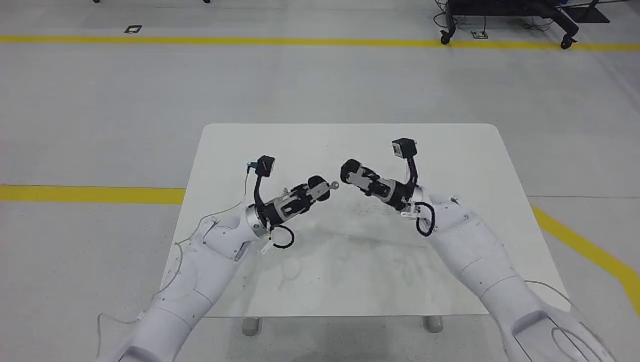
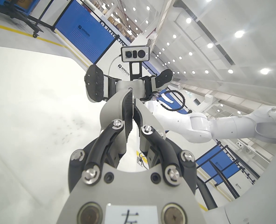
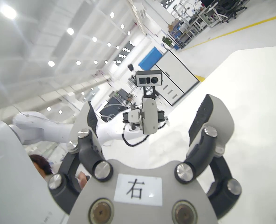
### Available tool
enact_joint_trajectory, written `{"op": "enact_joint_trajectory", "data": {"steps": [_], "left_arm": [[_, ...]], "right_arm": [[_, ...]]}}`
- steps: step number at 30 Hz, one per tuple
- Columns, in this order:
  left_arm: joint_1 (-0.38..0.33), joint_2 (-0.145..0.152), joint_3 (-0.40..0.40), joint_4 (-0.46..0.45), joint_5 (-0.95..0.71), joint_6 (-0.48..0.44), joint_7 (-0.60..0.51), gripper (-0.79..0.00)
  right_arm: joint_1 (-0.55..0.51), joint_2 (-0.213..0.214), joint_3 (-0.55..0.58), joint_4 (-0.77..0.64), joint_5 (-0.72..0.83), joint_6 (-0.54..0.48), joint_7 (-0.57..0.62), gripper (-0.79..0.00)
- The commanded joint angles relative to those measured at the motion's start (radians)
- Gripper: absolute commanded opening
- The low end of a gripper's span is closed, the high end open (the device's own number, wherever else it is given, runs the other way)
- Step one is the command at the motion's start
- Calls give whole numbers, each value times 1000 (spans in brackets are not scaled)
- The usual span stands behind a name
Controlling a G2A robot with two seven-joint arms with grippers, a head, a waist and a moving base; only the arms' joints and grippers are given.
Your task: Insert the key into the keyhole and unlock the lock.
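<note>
While our left gripper is pinched together and our right gripper gapes wide, face to face over the middle of the table, we judge insertion pending, needing fine alignment.

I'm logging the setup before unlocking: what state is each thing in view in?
Grey, black-padded left gripper: jaws shut, a small grey item visible between them, above the white rectangular table.
Matching right gripper: jaws open, facing the left gripper.
</note>
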Motion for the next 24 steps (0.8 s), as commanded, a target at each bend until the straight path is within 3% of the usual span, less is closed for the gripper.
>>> {"op": "enact_joint_trajectory", "data": {"steps": [1, 5, 6, 8, 24], "left_arm": [[-3, 3, -1, -3, 25, 0, -15, -785], [0, 3, 10, -17, 70, 0, -17, -785], [-2, 3, 14, -17, 77, 0, -18, -785], [-4, 3, 21, -14, 90, 0, -16, -785], [-22, 5, 54, 1, 102, 0, 5, -785]], "right_arm": [[-15, 21, 42, -38, -90, 0, 32, 0], [-54, 54, 94, -116, -150, 2, 95, 0], [-65, 59, 102, -135, -151, 5, 100, -179], [-82, 68, 111, -169, -150, 9, 117, -409], [-66, 74, 41, -177, -132, 66, 153, -665]]}}
